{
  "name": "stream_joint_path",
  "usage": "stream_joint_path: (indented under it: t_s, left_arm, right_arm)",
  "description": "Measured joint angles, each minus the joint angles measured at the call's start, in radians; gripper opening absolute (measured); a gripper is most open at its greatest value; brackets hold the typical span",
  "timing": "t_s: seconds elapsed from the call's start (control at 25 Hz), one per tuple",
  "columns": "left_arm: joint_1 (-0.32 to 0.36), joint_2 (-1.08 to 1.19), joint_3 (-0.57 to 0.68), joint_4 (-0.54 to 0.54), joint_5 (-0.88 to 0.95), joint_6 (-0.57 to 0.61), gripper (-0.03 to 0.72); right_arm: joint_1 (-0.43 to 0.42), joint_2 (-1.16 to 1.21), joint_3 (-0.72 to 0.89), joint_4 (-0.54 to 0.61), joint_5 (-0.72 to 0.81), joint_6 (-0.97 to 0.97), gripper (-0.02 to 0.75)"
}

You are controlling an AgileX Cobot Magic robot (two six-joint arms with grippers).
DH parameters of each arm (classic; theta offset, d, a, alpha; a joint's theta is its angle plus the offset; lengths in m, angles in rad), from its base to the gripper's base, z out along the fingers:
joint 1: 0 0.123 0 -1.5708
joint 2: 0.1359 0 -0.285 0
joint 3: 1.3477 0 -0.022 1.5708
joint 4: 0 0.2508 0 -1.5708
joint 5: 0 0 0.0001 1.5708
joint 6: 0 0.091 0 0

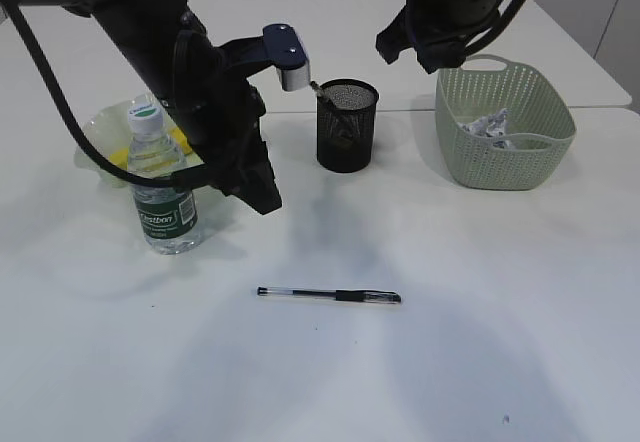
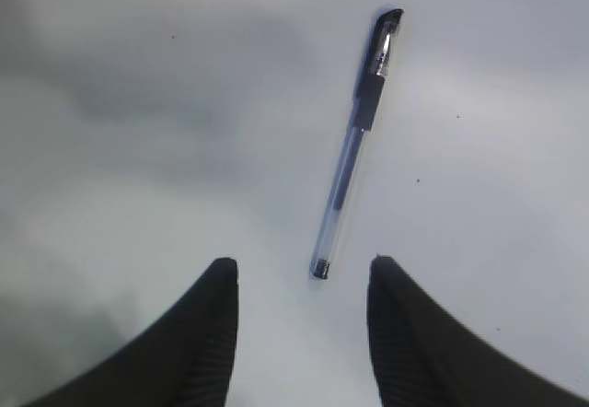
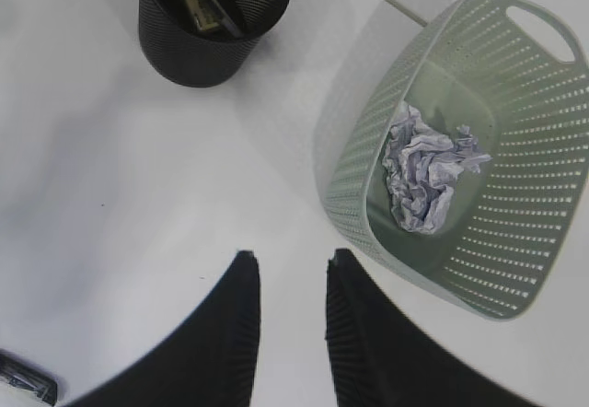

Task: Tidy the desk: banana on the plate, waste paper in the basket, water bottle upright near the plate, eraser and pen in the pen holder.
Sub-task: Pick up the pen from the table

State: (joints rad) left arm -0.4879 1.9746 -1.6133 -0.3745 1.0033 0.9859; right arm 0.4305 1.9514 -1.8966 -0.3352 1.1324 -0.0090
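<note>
Since the crumpled white waste paper lies in the pale green plastic basket and the clear water bottle stands by the plate, we judge the pen step is in hand. Our left hand hangs open and empty above the clear black-capped pen lying on the white bench; the right hand is empty, part open. Next we lower, straddle the barrel, close, then carry it to the black mesh pen holder.

- A clear-barrelled gel pen with a black grip and cap is lying flat at 6 o'clock on the table.
- A capped clear plastic water bottle is standing upright at 9 o'clock.
- Crumpled white paper is resting inside the pale green basket at 2 o'clock.
</note>
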Motion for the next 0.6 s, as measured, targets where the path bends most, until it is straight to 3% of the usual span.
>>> stream_joint_path:
  t_s: [0.6]
  left_arm:
    - [-0.045,0.114,-0.002,-0.027,-0.006,0.000,0.316]
  right_arm:
    - [0.000,0.000,0.000,-0.029,-0.015,0.000,0.193]
